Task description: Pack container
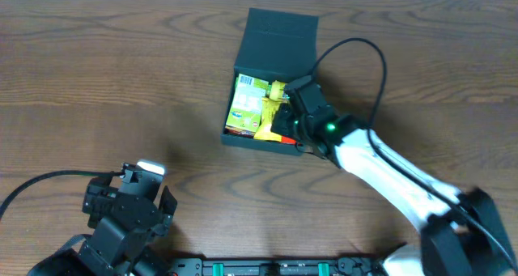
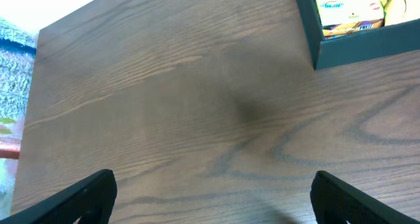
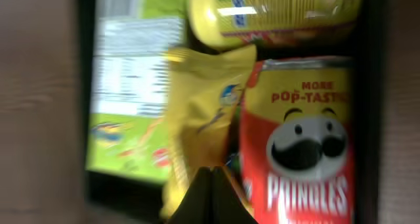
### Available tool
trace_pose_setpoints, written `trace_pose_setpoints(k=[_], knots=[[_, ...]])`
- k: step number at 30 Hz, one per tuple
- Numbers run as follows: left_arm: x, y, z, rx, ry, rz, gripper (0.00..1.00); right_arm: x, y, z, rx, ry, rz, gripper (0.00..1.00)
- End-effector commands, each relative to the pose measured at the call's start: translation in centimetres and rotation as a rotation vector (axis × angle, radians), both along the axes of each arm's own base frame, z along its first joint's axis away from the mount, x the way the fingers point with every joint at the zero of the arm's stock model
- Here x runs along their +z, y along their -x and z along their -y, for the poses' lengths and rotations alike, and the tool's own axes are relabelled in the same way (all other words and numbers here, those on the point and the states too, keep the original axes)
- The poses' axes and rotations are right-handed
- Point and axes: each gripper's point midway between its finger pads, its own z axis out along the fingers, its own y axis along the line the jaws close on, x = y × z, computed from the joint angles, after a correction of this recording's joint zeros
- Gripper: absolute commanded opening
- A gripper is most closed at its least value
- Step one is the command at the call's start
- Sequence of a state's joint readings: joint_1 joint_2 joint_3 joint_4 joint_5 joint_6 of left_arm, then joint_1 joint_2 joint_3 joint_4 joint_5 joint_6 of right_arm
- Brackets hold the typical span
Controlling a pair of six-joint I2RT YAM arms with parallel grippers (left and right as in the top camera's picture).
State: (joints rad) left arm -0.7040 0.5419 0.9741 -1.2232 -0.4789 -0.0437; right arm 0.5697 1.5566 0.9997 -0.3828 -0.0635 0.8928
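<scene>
Right gripper (image 3: 211,179), closed and empty, hovers over the snacks (image 3: 298,138) in the container (image 1: 279,40), likely to press them down; left gripper (image 2: 213,196) waits open, near left.

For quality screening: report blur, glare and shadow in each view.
Right wrist: blurred, most at the left, glare streak on the yellow can. Left wrist: sharp grain, soft shadow patch on the table. Overhead: sharp except the blurred right arm, even light, no glare on the container.

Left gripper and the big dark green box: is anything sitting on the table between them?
No. Between the left gripper and the container there is only bare brown table; the left wrist view shows it best.
</scene>
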Motion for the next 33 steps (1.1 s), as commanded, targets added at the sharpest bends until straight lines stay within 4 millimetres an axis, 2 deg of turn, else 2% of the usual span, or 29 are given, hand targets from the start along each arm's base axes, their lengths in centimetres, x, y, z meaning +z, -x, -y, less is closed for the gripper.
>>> trace_pose_setpoints(k=[1, 6, 14, 18, 23, 33], knots=[[0.6, -0.1, -0.3, 0.001, -0.012, 0.020, 0.95, 2.3, 0.2, -0.1, -0.007, -0.019, 0.046, 0.01], [0.6, -0.1, -0.3, 0.001, -0.012, 0.020, 0.95, 1.8, 0.5, -0.7, 0.019, -0.038, 0.025, 0.01], [0.6, -0.1, -0.3, 0.001, -0.012, 0.020, 0.95, -0.7, -0.7, -2.1, 0.040, -0.033, 0.020, 0.01], [0.6, -0.1, -0.3, 0.001, -0.012, 0.020, 0.95, -1.0, -1.3, -2.5, 0.044, -0.041, 0.037, 0.01], [0.6, -0.1, -0.3, 0.001, -0.012, 0.020, 0.95, -1.4, -1.1, -3.1, 0.059, -0.044, 0.030, 0.01], [0.6, -0.1, -0.3, 0.001, -0.012, 0.020, 0.95, -3.8, -0.8, -3.0, 0.065, -0.006, -0.018, 0.01]])
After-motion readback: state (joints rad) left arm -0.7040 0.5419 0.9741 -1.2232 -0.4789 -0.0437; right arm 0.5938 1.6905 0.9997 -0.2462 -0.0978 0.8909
